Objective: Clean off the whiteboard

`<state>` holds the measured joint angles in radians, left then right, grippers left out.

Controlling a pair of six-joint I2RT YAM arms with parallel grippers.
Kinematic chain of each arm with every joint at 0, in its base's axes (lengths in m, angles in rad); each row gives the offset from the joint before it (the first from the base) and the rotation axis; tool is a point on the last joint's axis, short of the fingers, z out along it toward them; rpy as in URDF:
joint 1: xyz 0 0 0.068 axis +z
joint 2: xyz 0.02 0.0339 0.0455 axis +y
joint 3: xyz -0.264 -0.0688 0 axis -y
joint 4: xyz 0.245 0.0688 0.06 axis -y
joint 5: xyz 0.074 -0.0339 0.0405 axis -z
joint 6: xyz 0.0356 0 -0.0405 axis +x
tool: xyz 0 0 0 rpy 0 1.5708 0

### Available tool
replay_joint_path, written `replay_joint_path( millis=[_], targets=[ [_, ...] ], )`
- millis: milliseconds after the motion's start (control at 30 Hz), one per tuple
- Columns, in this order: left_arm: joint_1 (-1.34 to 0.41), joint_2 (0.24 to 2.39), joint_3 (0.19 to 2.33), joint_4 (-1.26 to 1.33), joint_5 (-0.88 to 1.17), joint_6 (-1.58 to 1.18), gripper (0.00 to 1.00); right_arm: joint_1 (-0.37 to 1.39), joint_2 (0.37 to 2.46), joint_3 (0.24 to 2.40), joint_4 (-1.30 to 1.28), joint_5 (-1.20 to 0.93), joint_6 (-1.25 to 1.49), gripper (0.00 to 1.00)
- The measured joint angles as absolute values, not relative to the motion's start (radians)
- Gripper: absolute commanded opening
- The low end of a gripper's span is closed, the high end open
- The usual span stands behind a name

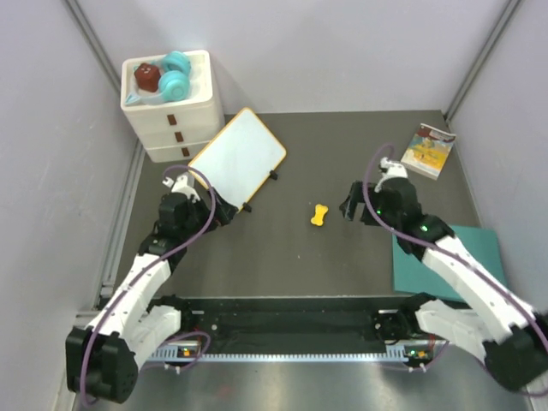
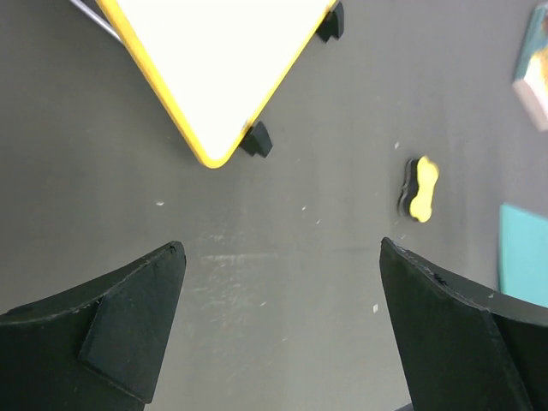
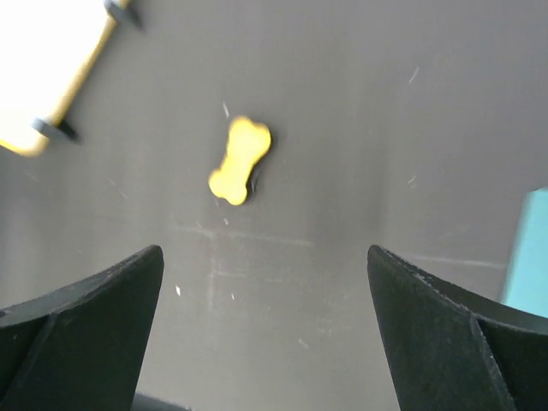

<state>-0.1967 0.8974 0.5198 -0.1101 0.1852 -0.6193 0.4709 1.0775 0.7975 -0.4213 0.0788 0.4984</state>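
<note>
Well, both of my pincers are wide open and hold nothing. My left pincer (image 1: 223, 207) hangs low over the dark table (image 1: 291, 265), fingers spread far apart, with bare tabletop between them in its wrist view (image 2: 281, 248). It sits just beside the near corner of the whiteboard (image 1: 238, 157), apart from it and not touching.

The whiteboard lies turned on the diagonal at the far left of the table, its far corner close to the white drawer box (image 1: 175, 116). Its yellow frame and two small black feet show from my left wrist (image 2: 218, 60). The face looks blank white, though the glare there is strong enough that I cannot rule out faint marks.

My right pincer (image 1: 349, 205) hovers near mid-table, spread just as wide (image 3: 264, 253). A yellow bone-shaped piece (image 1: 319, 214) lies flat between my two pincers, nearer the right one, with a dark underside showing at its edge (image 2: 419, 188).

A teal mat (image 1: 437, 257) lies under my right arm, and a booklet (image 1: 428, 150) rests at the far right.
</note>
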Motion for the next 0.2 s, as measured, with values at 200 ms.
replay_joint_path(
  millis=[200],
  targets=[
    [-0.199,0.86,0.577,-0.243,0.168,-0.505,0.99,0.471,0.619,0.727,-0.429,0.204,0.442,0.99]
  ],
)
